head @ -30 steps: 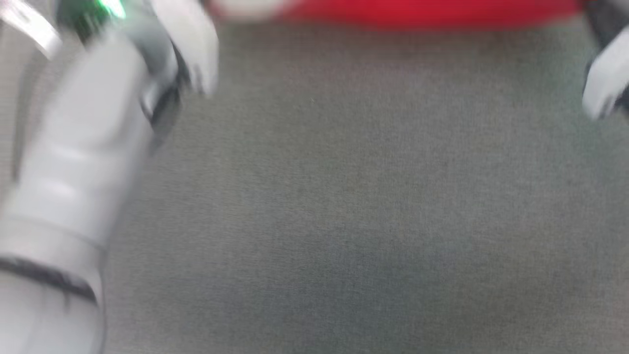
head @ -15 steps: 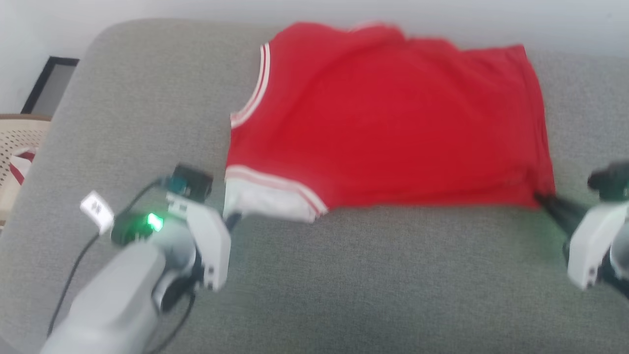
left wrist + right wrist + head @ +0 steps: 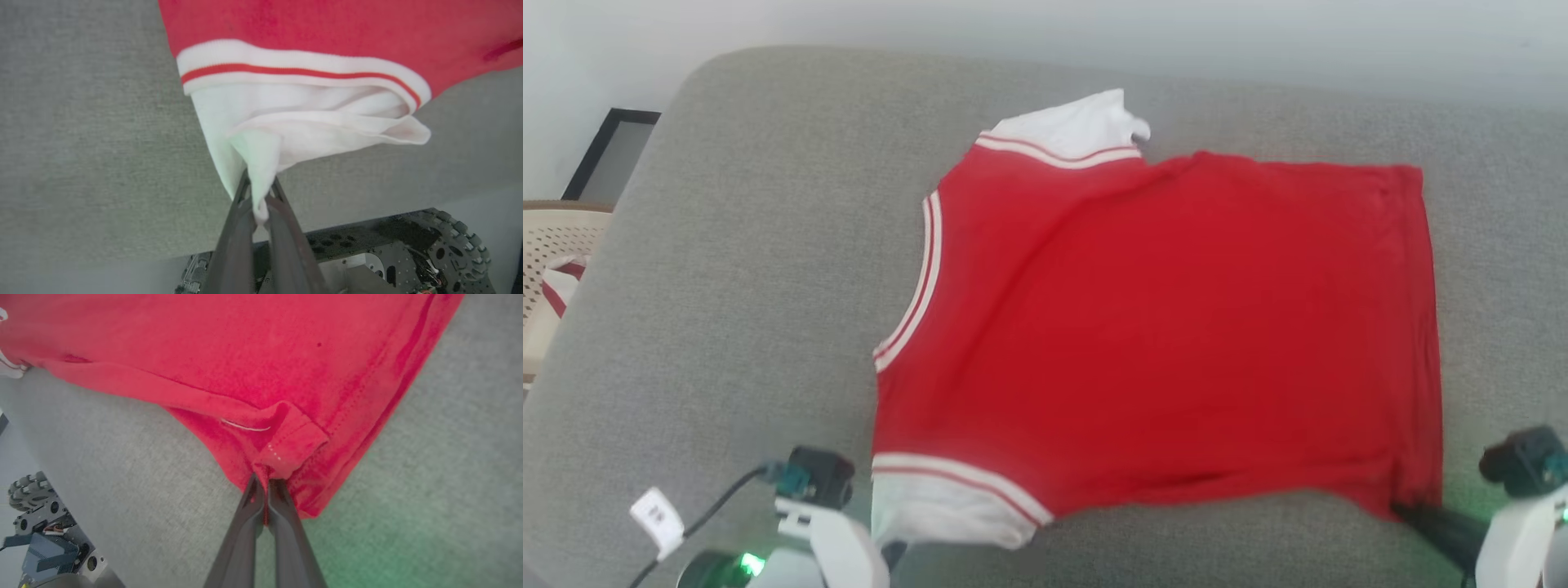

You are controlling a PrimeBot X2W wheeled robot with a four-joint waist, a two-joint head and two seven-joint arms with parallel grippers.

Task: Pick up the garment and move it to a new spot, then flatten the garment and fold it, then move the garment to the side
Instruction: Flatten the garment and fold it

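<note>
The garment (image 3: 1160, 327), a red jersey with white sleeves and striped trim, lies spread with its plain red side up on a grey cushion (image 3: 768, 245). My left gripper (image 3: 894, 554) at the bottom left is shut on the near white sleeve (image 3: 286, 134); in the left wrist view the fingers (image 3: 241, 228) pinch a fold of white cloth. At the bottom right, my right gripper (image 3: 1406, 513) is shut on the garment's near red hem corner (image 3: 286, 453), and its fingers (image 3: 249, 522) pinch the stitched edge there. The far white sleeve (image 3: 1078, 126) lies at the garment's back edge.
A beige perforated basket (image 3: 543, 237) with a striped cloth (image 3: 560, 282) stands past the cushion's left edge, with a dark frame (image 3: 605, 151) behind it. A pale wall runs along the back. My wheeled base (image 3: 449, 245) sits below the cushion's near edge.
The head view has swung from blurred cushion to the whole garment. Both grippers stay shut on it and now sit lower in the view; the far white sleeve has come into sight.
</note>
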